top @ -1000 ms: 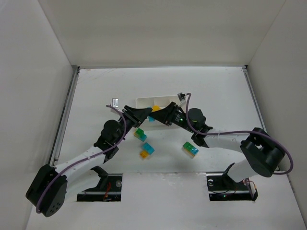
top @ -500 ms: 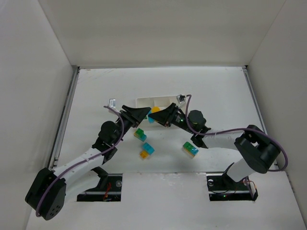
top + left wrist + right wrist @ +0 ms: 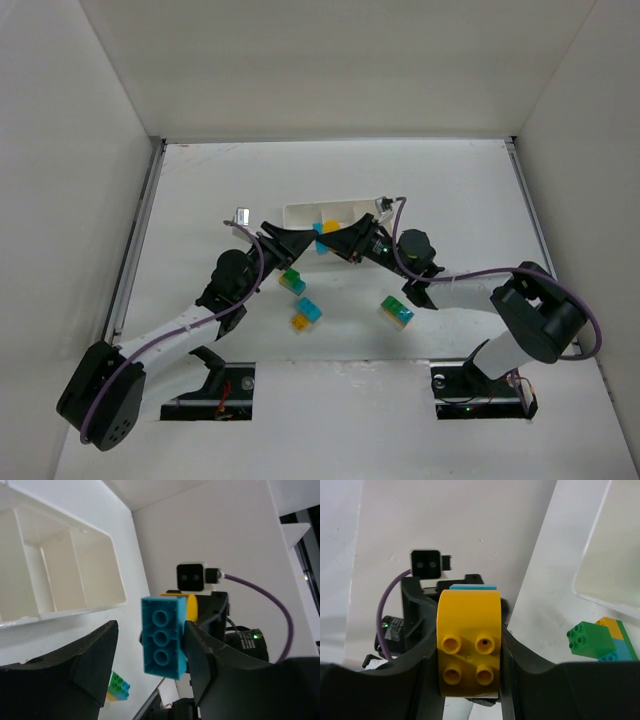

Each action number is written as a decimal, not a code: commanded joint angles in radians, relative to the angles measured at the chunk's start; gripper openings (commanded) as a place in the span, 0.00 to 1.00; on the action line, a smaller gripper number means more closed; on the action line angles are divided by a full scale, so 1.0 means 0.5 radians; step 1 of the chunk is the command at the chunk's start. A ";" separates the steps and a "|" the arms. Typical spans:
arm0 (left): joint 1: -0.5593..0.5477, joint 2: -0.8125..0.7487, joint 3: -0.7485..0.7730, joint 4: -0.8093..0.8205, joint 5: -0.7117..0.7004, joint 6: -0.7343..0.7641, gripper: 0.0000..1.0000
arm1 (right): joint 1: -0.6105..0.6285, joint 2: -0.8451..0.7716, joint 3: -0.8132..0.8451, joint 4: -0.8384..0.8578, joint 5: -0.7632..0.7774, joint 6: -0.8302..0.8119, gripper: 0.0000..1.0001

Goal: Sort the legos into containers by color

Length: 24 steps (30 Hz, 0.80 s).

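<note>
step in hand: splitting a two-colour stack between both arms, just on the near side of the tray (image 3: 300, 212), mid table (image 3: 450, 200)

right gripper (image 3: 469, 645) is clamped on the yellow brick (image 3: 469, 650), both fingers flat against its sides, studs toward the camera. the cyan brick (image 3: 162, 637) sits on the far face of the yellow one, only a sliver of it showing in the right wrist view. cannot tell if the two are joined or only touching

left gripper (image 3: 150, 645) is partly spread around the cyan brick: one finger touches its side, clear gap at the other finger, so i judge no real grip there

the tray compartments that show in the left wrist view have no brick in them. three more stacks lie on the table nearer my bases: green-topped stack (image 3: 292, 280), cyan-and-orange stack (image 3: 306, 314), green-and-cyan stack (image 3: 397, 311)

next move, my guess: centre the left jaws on the cyan brick and close squarely on its sides, right holds firm, then pull or tilt the two apart. risk is the cyan brick dropping if it is loose with left this slack. after that each colour goes over its own compartment
</note>
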 commanded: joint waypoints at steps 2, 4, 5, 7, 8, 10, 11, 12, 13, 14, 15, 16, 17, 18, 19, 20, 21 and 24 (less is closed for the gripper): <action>0.011 0.104 0.074 0.165 0.094 0.054 0.53 | 0.003 -0.043 0.012 0.180 -0.045 0.014 0.27; -0.001 0.138 0.080 0.238 0.100 0.045 0.53 | 0.013 -0.015 0.024 0.180 -0.048 0.020 0.27; -0.007 0.147 0.083 0.269 0.100 0.038 0.53 | 0.016 0.000 0.030 0.183 -0.048 0.023 0.27; -0.020 0.162 0.080 0.312 0.094 0.029 0.53 | 0.025 0.031 0.036 0.198 -0.048 0.035 0.27; -0.026 0.166 0.077 0.321 0.088 0.026 0.52 | 0.031 0.043 0.039 0.213 -0.048 0.044 0.27; -0.029 0.175 0.068 0.340 0.079 0.020 0.51 | 0.037 0.071 0.042 0.250 -0.060 0.066 0.27; -0.035 0.181 0.065 0.352 0.076 0.014 0.50 | 0.040 0.092 0.046 0.277 -0.072 0.081 0.27; -0.038 0.184 0.062 0.370 0.073 0.008 0.49 | 0.040 0.108 0.046 0.296 -0.079 0.093 0.27; -0.038 0.187 0.056 0.392 0.070 0.002 0.48 | 0.043 0.126 0.046 0.311 -0.082 0.109 0.27; -0.038 0.187 0.050 0.410 0.070 -0.004 0.47 | 0.043 0.141 0.046 0.330 -0.082 0.121 0.27; -0.041 0.187 0.044 0.422 0.070 -0.008 0.44 | 0.043 0.151 0.039 0.348 -0.082 0.130 0.27; -0.041 0.187 0.044 0.432 0.067 -0.011 0.42 | 0.043 0.160 0.033 0.370 -0.082 0.140 0.27; -0.041 0.187 0.044 0.432 0.067 -0.014 0.41 | 0.043 0.169 0.030 0.391 -0.082 0.155 0.27; -0.041 0.190 0.044 0.432 0.067 -0.017 0.40 | 0.043 0.172 0.027 0.409 -0.082 0.164 0.27; -0.044 0.196 0.047 0.435 0.067 -0.020 0.39 | 0.043 0.181 0.030 0.422 -0.085 0.173 0.27; -0.044 0.202 0.050 0.441 0.067 -0.023 0.36 | 0.043 0.187 0.033 0.428 -0.088 0.182 0.27; -0.047 0.205 0.050 0.453 0.064 -0.023 0.33 | 0.046 0.191 0.039 0.431 -0.088 0.186 0.27; -0.038 0.181 0.037 0.478 0.064 -0.032 0.22 | 0.049 0.200 0.039 0.428 -0.085 0.189 0.28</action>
